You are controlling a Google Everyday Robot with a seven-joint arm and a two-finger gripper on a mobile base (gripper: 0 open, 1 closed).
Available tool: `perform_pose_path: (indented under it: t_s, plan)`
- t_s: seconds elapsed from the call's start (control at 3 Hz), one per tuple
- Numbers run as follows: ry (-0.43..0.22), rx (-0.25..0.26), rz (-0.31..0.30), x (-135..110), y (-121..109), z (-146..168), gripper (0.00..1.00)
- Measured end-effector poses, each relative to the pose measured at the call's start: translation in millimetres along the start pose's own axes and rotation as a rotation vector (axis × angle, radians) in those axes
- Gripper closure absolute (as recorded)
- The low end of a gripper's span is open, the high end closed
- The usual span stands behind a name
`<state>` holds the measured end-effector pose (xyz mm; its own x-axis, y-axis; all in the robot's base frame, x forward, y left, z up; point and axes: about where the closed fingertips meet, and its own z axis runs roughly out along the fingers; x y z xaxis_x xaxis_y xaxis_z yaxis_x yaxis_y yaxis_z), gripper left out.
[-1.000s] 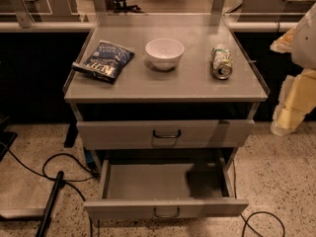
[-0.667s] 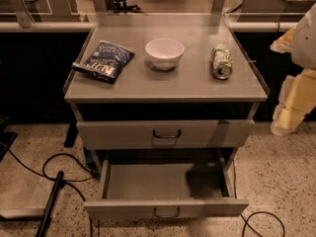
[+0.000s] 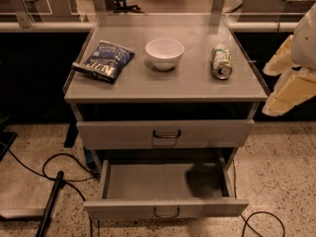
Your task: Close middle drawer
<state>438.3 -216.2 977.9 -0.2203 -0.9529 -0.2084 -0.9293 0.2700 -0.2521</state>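
The grey metal cabinet (image 3: 168,90) stands in the middle of the camera view. Its middle drawer (image 3: 166,209) is pulled far out toward me, an empty shallow tray with a small dark loop handle (image 3: 166,213) on its flat front. The uppermost drawer (image 3: 165,133), with a like handle, sits nearly shut above it. The lowest drawer is out of view. My gripper (image 3: 289,80), cream-coloured, hangs at the right edge beside the cabinet's top right corner, above and to the right of the open drawer and apart from it.
On the cabinet top lie a blue chip bag (image 3: 103,60), a white bowl (image 3: 164,52) and a can on its side (image 3: 221,62). Black cables (image 3: 54,174) run over the speckled floor at the left, and another cable (image 3: 264,221) at the lower right.
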Motion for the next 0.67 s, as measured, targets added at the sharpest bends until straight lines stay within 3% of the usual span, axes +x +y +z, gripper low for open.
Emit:
perform_pose_path:
  t_s: [0.67]
  plan:
    - [0.0, 0.0, 0.0, 0.0, 0.0, 0.0, 0.87]
